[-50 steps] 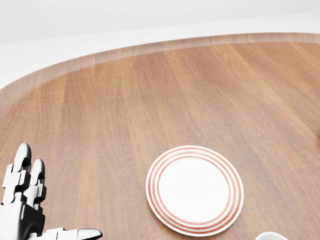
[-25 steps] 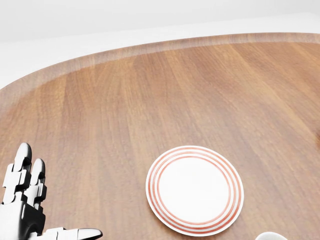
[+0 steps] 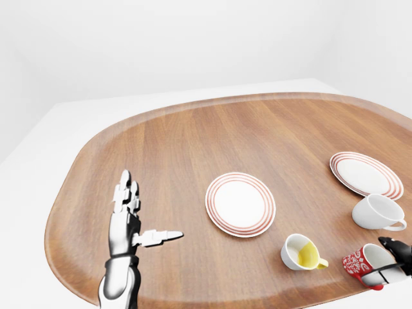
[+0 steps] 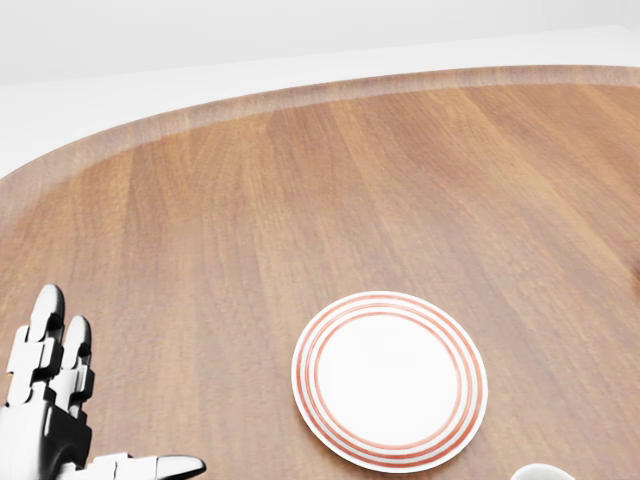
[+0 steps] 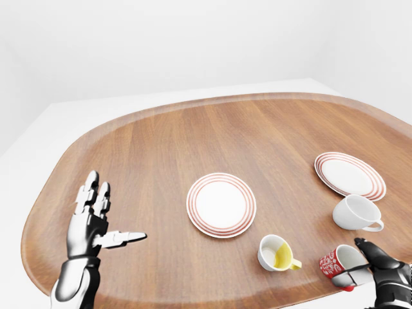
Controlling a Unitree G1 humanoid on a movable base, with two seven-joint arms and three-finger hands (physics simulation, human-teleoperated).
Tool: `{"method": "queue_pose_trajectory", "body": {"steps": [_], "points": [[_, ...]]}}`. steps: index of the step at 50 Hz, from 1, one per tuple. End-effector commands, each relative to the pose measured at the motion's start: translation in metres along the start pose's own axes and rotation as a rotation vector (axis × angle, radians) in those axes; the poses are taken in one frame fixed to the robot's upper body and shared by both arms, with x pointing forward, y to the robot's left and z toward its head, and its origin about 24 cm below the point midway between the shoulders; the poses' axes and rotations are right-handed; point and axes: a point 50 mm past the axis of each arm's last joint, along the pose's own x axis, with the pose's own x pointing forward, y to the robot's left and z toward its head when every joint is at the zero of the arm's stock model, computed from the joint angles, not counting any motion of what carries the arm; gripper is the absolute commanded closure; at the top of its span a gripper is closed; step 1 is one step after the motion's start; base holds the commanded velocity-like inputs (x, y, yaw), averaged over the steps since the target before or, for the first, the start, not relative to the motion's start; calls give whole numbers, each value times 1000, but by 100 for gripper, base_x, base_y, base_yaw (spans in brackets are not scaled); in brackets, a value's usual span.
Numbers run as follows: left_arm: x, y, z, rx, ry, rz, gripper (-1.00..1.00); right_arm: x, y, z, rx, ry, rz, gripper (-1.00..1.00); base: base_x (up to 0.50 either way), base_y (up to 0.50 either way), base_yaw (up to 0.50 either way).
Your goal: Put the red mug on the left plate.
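Observation:
The red mug [image 5: 339, 262], patterned in white, lies tilted near the bottom right edge of the table in the right-eye view. My right hand [image 5: 368, 265] has its dark fingers wrapped round it, one over the top and one underneath. The left plate [image 3: 240, 204], white with red rings, lies bare at the middle of the table. My left hand [image 3: 147, 212] hovers open to the left of that plate, fingers upright and thumb pointing toward it. The head view shows the left plate [image 4: 389, 380], the left hand [image 4: 110, 395] and the rim of a white mug.
A second red-ringed plate [image 3: 365, 174] lies at the right. A white mug [image 3: 378, 212] stands upright below it. A white mug with a yellow inside [image 3: 302, 252] lies on its side between the left plate and the red mug. The wooden table [image 3: 193, 141] has a rounded rim.

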Motion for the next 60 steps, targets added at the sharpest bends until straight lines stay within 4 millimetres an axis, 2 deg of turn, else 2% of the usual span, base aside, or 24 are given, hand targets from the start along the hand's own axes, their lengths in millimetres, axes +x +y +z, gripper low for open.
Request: {"method": "queue_pose_trajectory", "body": {"steps": [1,9,10,18,20,22,28,29,30,33,36,37,40,42,45,47,48,50,51,54,55,56,58,60], "points": [[1,0,0,1,1,-1,-100,2,5,-2,10,13,12,-100,0,0,0],[0,-1,0,2,1,-2,-100,2,6,-6,25,20,8,-100,0,0,0],[1,-1,0,2,2,-2,-100,2,5,-7,30,18,5,100,0,0,0],[1,-1,-1,2,2,-4,-100,0,0,-3,31,-1,-18,100,0,0,0],[1,-1,-1,2,2,-4,-100,-3,-9,-1,27,-17,-45,100,0,0,0],[1,-2,-1,3,2,-4,-100,-7,-20,8,5,-58,-91,100,0,0,0],[0,-1,0,1,1,-4,-100,-18,-32,35,-91,-171,-144,100,0,0,0],[0,-1,0,1,1,-3,-100,-25,-37,47,-134,-225,-175,100,0,0,0],[0,-1,0,1,1,-3,-100,-26,-36,49,-145,-237,-176,100,0,0,0],[1,-2,-1,4,3,-6,-100,-58,-45,90,-307,-398,-255,100,0,0,0],[1,-1,-1,2,3,-4,-100,-77,-52,111,-377,-446,-302,100,0,0,0],[1,0,-1,0,2,-3,-100,-85,-53,127,-442,-458,-309,100,0,0,0],[1,-1,-1,1,4,-4,-100,-94,-54,151,-513,-460,-326,100,0,0,0],[1,-1,-1,1,2,-3,-100,-107,-55,177,-536,-511,-361,100,0,0,0],[2,0,-1,-2,3,-1,-100,-119,-46,207,-618,-545,-380,100,0,0,0],[2,0,-1,-2,3,-2,-100,-122,-44,214,-627,-550,-386,100,0,0,0],[1,1,-1,-1,2,-2,-100,-128,-37,231,-671,-569,-394,100,0,0,0],[0,1,-1,-3,2,0,-100,-130,-35,236,-679,-569,-399,100,0,0,0],[1,2,-1,-6,2,1,-100,-133,-27,251,-711,-585,-394,100,0,0,0],[2,1,-2,-4,4,0,-100,-134,-17,271,-726,-597,-392,100,0,0,0],[2,1,-2,-4,4,0,-100,-134,-17,271,-724,-596,-393,100,0,0,0],[1,2,-1,-5,2,1,-100,-134,-9,286,-729,-618,-383,100,0,0,0],[1,2,-1,-6,1,2,-100,-132,-6,290,-732,-615,-379,100,0,0,0],[2,2,-2,-7,3,3,-100,-130,9,306,-741,-635,-368,100,0,0,0]]}}
